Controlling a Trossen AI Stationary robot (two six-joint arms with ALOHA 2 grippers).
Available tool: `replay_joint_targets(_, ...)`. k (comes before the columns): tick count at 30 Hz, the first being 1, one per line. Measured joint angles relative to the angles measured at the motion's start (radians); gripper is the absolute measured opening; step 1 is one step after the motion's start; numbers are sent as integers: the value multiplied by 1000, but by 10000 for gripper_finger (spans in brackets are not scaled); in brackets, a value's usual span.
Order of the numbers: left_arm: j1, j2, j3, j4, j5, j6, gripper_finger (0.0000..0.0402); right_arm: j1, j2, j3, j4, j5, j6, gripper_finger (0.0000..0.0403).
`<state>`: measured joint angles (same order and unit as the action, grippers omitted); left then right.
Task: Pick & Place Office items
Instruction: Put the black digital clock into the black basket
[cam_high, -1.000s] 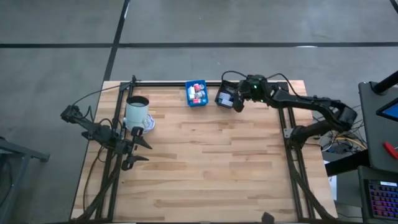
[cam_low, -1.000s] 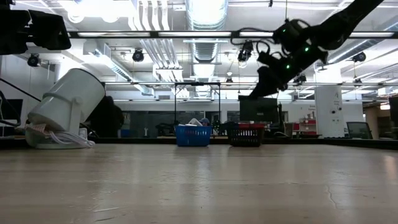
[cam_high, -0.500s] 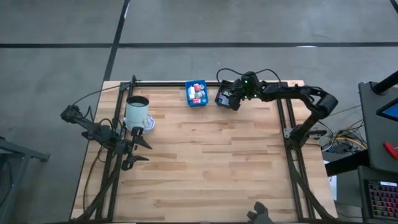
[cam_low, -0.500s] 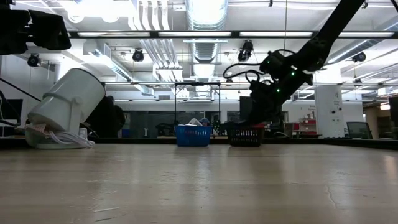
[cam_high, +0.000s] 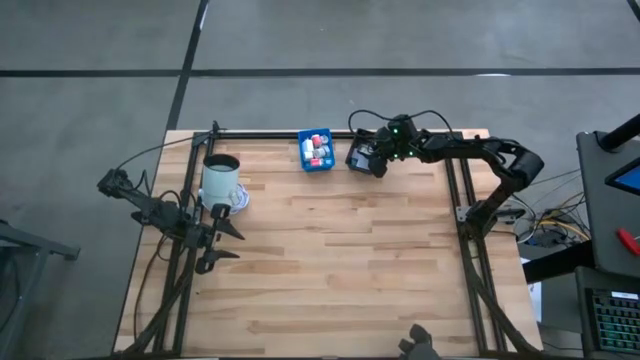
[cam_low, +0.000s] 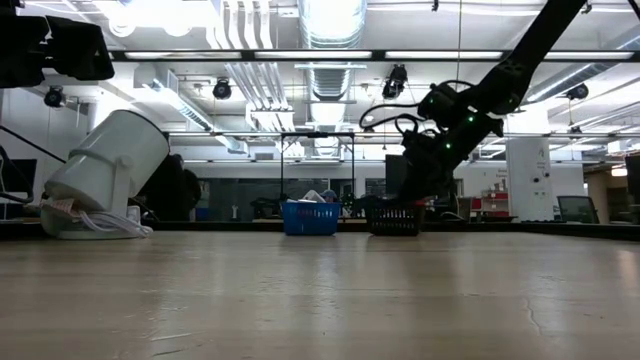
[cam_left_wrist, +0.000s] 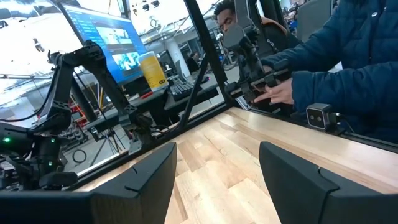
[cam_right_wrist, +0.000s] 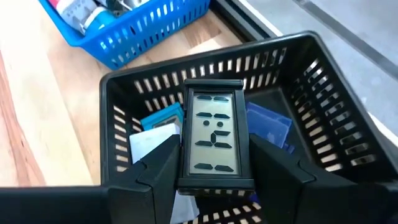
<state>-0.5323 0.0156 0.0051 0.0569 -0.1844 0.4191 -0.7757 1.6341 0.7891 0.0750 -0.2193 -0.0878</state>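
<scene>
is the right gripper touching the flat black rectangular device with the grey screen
Touching. The right wrist view shows the right gripper with a finger pressed against each side of the flat black device, over the black slatted bin.

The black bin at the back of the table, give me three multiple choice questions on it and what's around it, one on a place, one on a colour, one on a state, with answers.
1. Where is the right gripper?
A. Over the black bin
B. Beside the mug
C. At the table's front edge

2. What colour is the bin next to the black one?
A. Red
B. Blue
C. White

3. What is the right gripper doing?
A. Hanging open and empty
B. Pressing on bare table
C. Holding a flat display piece upright between its fingers

Answers:
1. A: the high view puts it at the black bin, and the right wrist view looks straight down into that bin.
2. B: the blue bin sits just beside it, holding small items.
3. C: the right wrist view shows both fingers against the piece's sides.
</scene>
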Motion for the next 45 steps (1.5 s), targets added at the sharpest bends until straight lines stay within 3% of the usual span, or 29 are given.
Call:
replay_joint_targets(25, 0, 0, 0, 0, 0, 0, 234, -2, 0, 5, -46, 2, 10, 172)
replay_joint_targets(36, 0, 0, 0, 0, 0, 0, 234, -2, 0, 5, -42, 1, 13, 234)
replay_joint_targets(45, 0, 0, 0, 0, 0, 0, 234, -1, -5, 5, -37, -21, 33, 261)
